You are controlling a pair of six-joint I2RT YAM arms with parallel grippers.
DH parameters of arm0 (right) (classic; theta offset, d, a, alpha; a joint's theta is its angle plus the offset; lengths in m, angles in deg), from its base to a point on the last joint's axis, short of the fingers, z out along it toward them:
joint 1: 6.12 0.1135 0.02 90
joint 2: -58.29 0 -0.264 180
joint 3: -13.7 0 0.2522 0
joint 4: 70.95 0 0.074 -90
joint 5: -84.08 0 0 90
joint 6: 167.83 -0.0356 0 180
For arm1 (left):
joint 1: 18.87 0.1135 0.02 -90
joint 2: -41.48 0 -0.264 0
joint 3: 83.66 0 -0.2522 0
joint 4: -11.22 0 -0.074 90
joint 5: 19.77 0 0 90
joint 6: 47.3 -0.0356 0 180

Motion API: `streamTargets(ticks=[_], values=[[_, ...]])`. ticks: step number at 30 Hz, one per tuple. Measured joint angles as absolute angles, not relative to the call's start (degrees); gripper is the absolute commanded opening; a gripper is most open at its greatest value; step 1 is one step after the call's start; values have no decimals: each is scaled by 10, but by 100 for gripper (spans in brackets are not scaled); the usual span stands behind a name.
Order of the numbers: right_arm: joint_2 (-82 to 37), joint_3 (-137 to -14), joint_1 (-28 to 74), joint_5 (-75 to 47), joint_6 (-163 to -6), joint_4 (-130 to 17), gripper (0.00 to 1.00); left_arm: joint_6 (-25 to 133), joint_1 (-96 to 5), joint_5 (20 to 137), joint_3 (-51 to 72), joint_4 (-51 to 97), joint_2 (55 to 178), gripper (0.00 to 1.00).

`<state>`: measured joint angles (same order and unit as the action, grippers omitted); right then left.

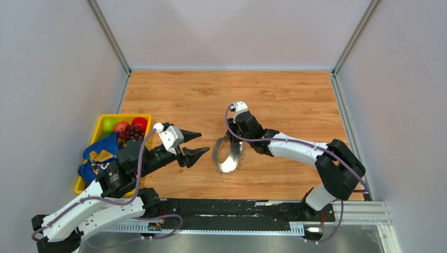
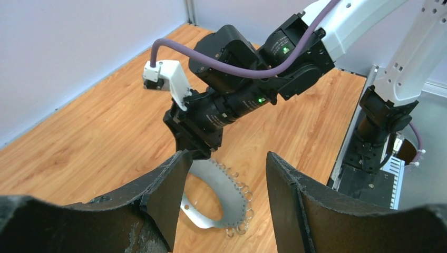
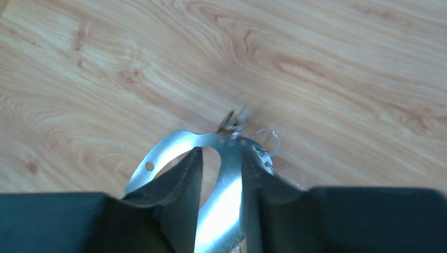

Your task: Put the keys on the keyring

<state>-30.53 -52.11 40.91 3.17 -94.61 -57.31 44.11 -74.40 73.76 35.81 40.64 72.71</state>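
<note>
The left gripper (image 1: 194,146) is held wide open and empty, just left of the keyring (image 1: 228,156). The keyring lies at the middle of the table (image 1: 295,95), the right gripper (image 1: 235,142) opening above it. Keys are seen at the keyring's edge, and the right gripper must next draw away.
</note>
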Motion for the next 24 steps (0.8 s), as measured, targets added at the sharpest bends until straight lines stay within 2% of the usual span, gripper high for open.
streamTargets(ticks=[8, 14, 19, 24], values=[[-312, -542, 401, 54, -947, -583, 67, 441, -744, 724, 358, 406, 728, 65], [-257, -542, 401, 59, -931, -578, 99, 441, -744, 704, 358, 406, 738, 66], [-190, -542, 401, 66, -916, -568, 100, 439, -744, 681, 357, 406, 752, 69], [-115, -538, 401, 85, -902, -555, 100, 435, -744, 656, 343, 410, 765, 84]])
